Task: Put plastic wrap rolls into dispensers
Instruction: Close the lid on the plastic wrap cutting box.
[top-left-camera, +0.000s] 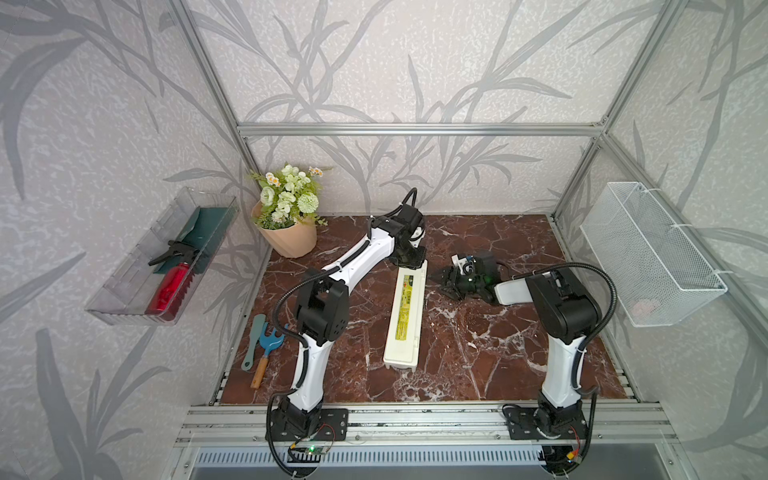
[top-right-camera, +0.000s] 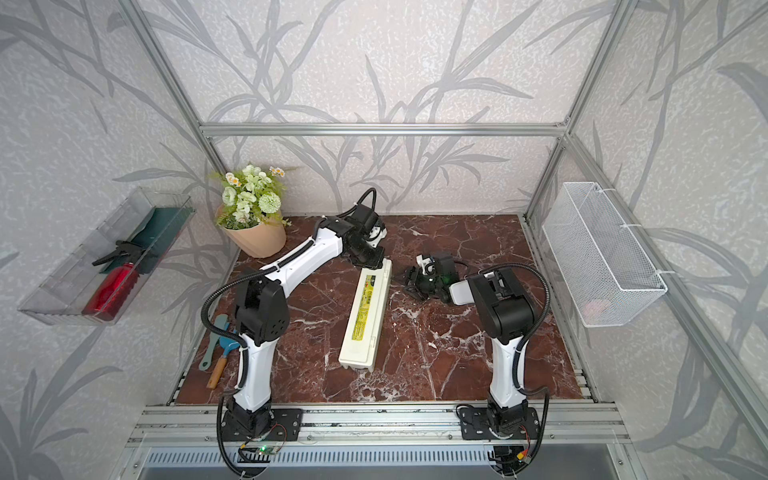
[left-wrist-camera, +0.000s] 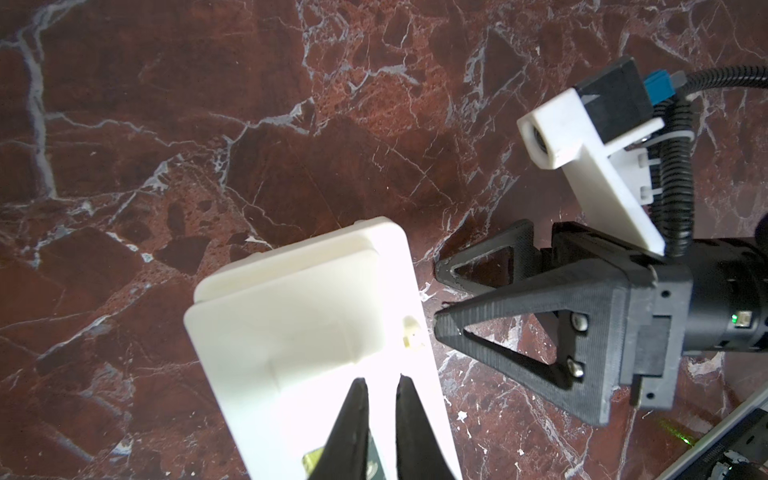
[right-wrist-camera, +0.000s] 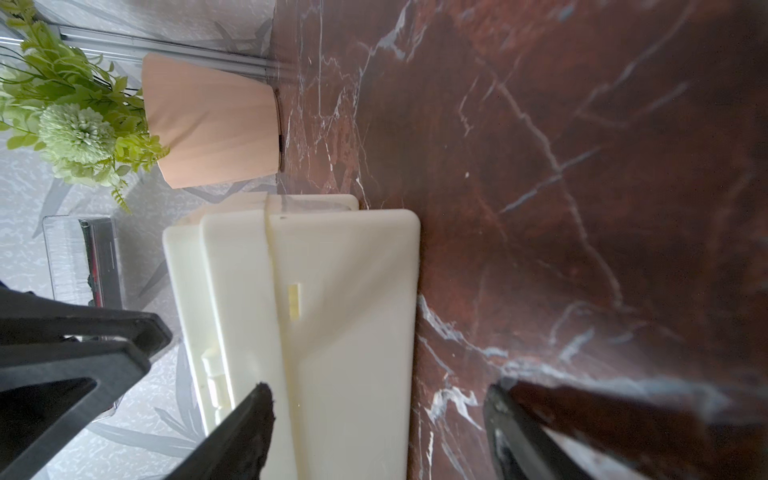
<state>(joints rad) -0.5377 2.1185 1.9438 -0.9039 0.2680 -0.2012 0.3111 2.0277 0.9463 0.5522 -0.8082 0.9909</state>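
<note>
1. The box is laid flat along the middle of the table. Its lid is closed and its label strip faces up, so its far end is within reach of both arms.
2. The left gripper is slightly open, and nothing is seen between its fingers. Its tips are set over the lid at the far end. This is judged to be a hold-down, so that the box is not pushed aside. Contact cannot be confirmed.
3. The right gripper is held open, low and sideways, just beside the box's long edge near a small tab. It is judged to be positioned for the lid edge.
4. No roll is seen in any view. Whether one is enclosed in the box cannot be told.
</note>
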